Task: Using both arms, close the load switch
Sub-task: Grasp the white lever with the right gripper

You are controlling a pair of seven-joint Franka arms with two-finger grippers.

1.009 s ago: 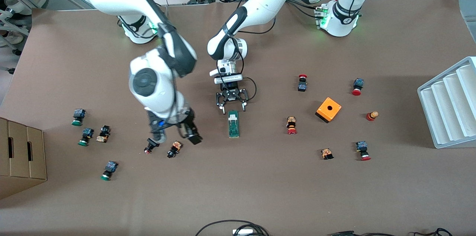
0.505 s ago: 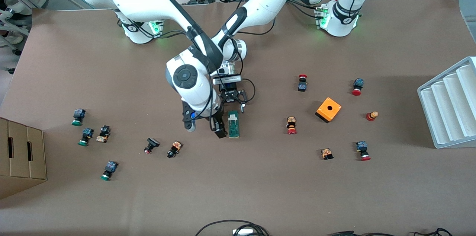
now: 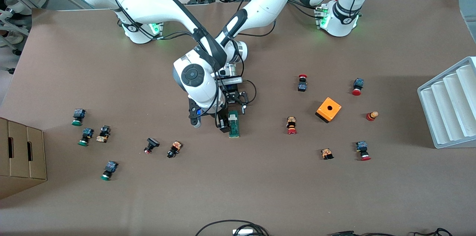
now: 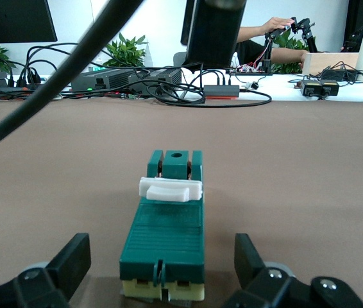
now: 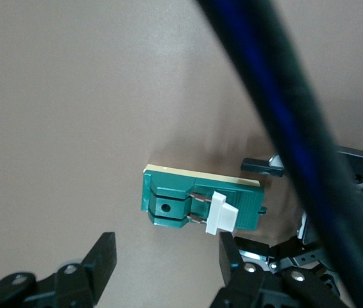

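Note:
The load switch [image 3: 233, 124], a green bar with a white sliding block [image 3: 232, 118], lies flat mid-table. My left gripper [image 3: 233, 104] is open at the switch's end farther from the front camera. In the left wrist view its fingers [image 4: 74, 256] stand either side of that end of the switch [image 4: 167, 224], apart from it, and the white block [image 4: 170, 188] sits past the middle. My right gripper [image 3: 222, 124] is open and empty just beside the switch, toward the right arm's end. In the right wrist view [image 5: 167, 263] the switch [image 5: 201, 205] lies close to its fingertips.
Small push-buttons lie scattered: several [image 3: 174, 149] [image 3: 150, 144] nearer the front camera than the right gripper, one [image 3: 291, 125] toward the left arm's end. An orange box [image 3: 328, 109], a white ribbed tray [image 3: 450, 105] and a cardboard box [image 3: 22, 154] stand at the sides.
My right arm has swung from over the push-buttons toward the load switch and now sits right beside it. The left gripper and the switch have stayed in place.

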